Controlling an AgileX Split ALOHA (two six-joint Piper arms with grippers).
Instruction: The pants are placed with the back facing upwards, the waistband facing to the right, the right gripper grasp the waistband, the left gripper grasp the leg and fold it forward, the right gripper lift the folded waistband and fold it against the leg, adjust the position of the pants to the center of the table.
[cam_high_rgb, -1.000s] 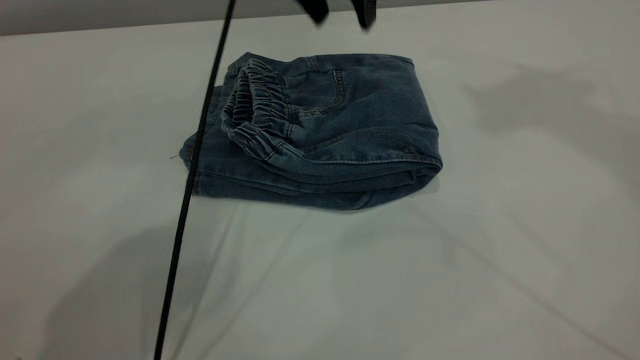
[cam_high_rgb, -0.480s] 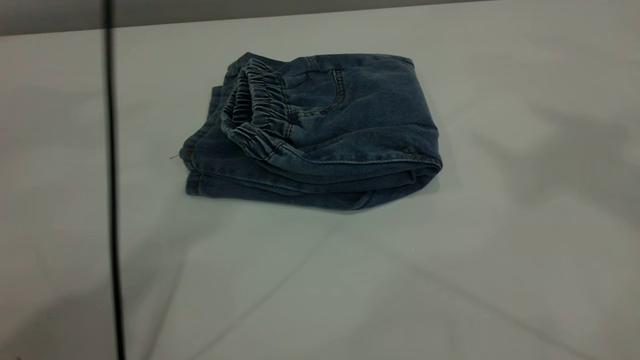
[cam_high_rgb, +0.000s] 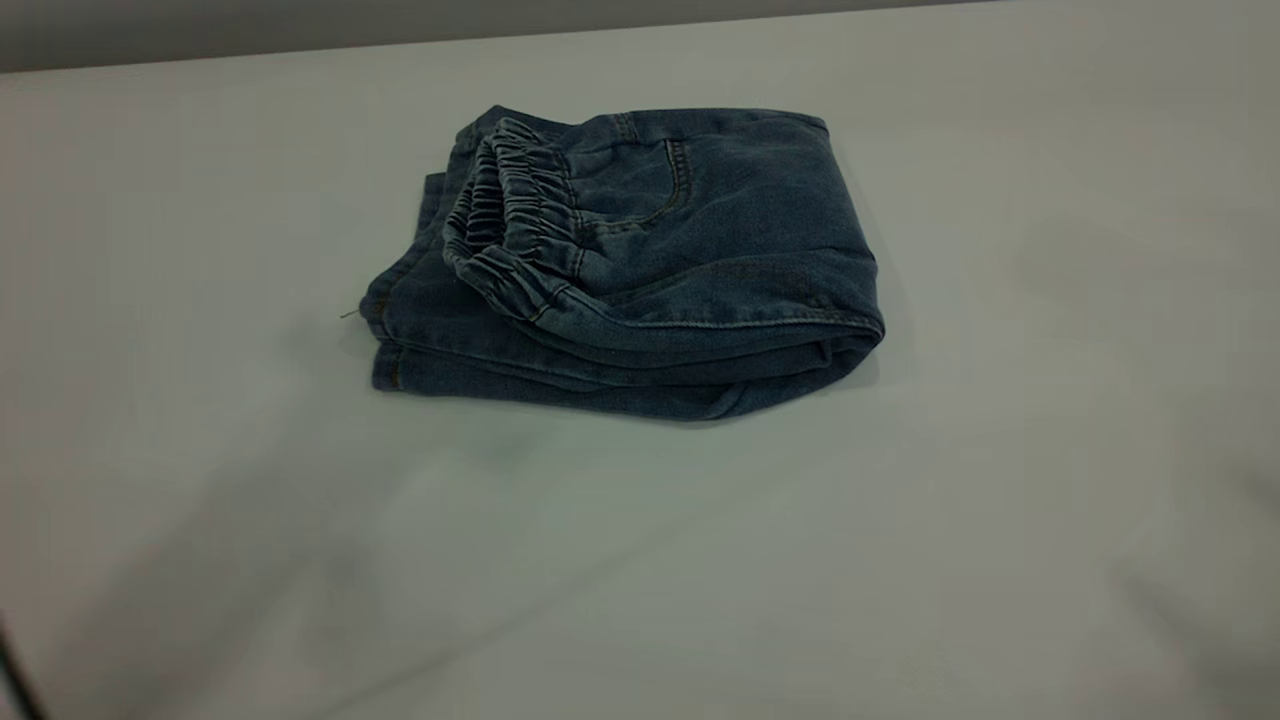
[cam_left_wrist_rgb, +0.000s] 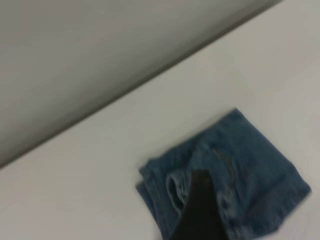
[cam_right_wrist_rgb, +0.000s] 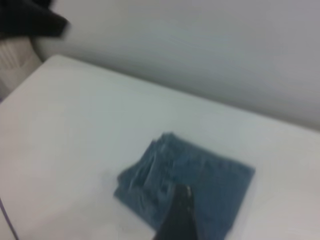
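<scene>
The pants lie folded into a compact blue denim bundle on the white table, slightly behind its middle. The ruched waistband sits on top at the bundle's left, with a back pocket seam to its right. The leg is hidden under the folded layers. Neither arm shows in the exterior view. In the left wrist view the left gripper hangs high above the pants. The right gripper is likewise well above the pants, touching nothing.
The table's far edge meets a grey wall. A thin black cable crosses the bottom left corner. A dark shape over something white and ribbed sits beyond the table corner in the right wrist view.
The black cable has swept from mid-table to the left and nearly out of view. The gripper tips seen at the top edge one second ago are gone. The pants have not moved.
</scene>
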